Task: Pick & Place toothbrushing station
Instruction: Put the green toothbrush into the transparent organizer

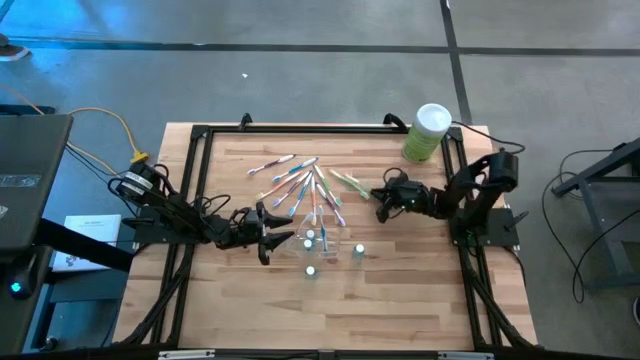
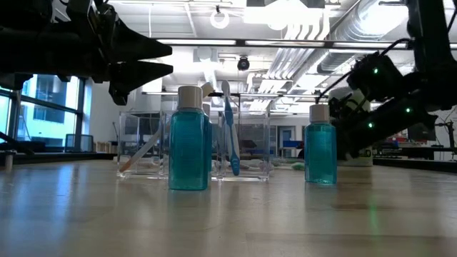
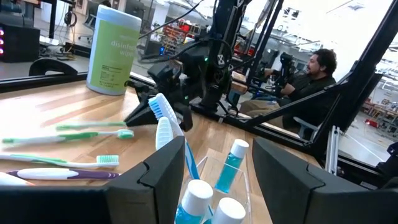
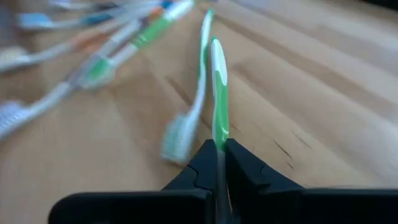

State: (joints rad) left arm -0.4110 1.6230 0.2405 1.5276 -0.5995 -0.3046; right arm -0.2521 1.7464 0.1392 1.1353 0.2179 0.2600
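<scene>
Right end effector [image 4: 217,163]: fingers clamped together on the handle of a green-and-white toothbrush [image 4: 217,93], low over the counter at about 2 o'clock from the counter's middle in the high view.
Held toothbrush: points away from the fingers, just beside a second green toothbrush [image 4: 186,118] that lies flat on the wood.
Left end effector [image 1: 275,238]: fingers standing apart, nothing between them, hovering at about 9 o'clock from the clear holder.
Clear holder [image 2: 246,146]: stands near the counter's middle, transparent and boxy, with a blue toothbrush [image 2: 230,135] upright inside it.
Loose toothbrushes [image 1: 295,180]: a fan of pastel brushes lying on the wood at about 12 o'clock from the holder, between the two arms.
Small bottles [image 2: 188,143]: teal liquid, white caps, upright, beside the holder; another [image 2: 320,146] stands apart towards the right arm.
Green canister [image 1: 428,132]: white lid, upright at the counter's far edge, at about 1 o'clock from the right end effector.
Counter [image 1: 400,300]: pale wood in a black frame.
Person [image 3: 311,74]: seated in the room beyond the counter, seen in the left wrist view.
</scene>
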